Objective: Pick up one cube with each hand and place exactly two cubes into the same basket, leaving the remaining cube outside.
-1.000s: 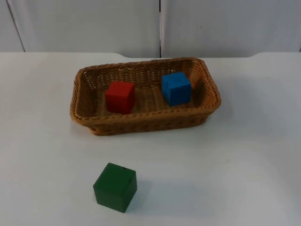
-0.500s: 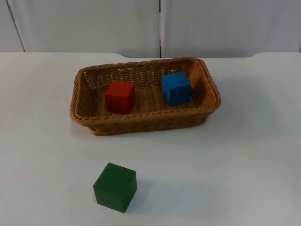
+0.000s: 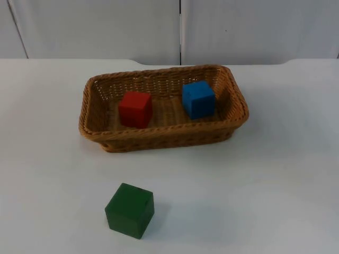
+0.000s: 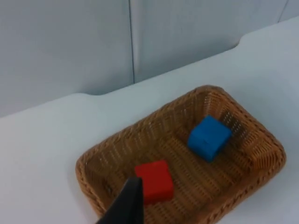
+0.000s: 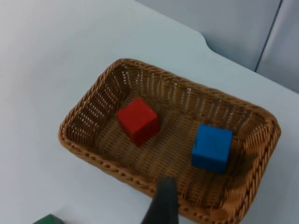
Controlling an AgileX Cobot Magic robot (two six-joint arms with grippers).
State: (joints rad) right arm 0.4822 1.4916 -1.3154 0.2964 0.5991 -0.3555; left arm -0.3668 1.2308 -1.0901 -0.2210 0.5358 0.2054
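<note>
So the wicker basket sits toward the back-middle of the white tabletop, not far from the grey partition wall. Two cubes are inside it: the red cube on the basket's left half and the blue cube on the right half, closer to the back rim. They're well apart from each other, both flat on the woven floor, neither leaning on a wall as far as I can see.

The green cube is out on the tabletop by itself, near the front edge and a bit left of the basket's middle, well apart from the basket. It's turned slightly.

From the left wrist view you look down on the basket with the red cube and blue cube in it, and one black fingertip of the left gripper pokes in just in front of the red cube. Can't tell if that gripper is open or closed.

The right wrist view has the same basket, the red cube, the blue cube, plus a sliver of the green cube beyond the rim. One fingertip of the right gripper sits over the near rim. Can't tell its state either. Both are up above the basket, holding nothing that I can see.
</note>
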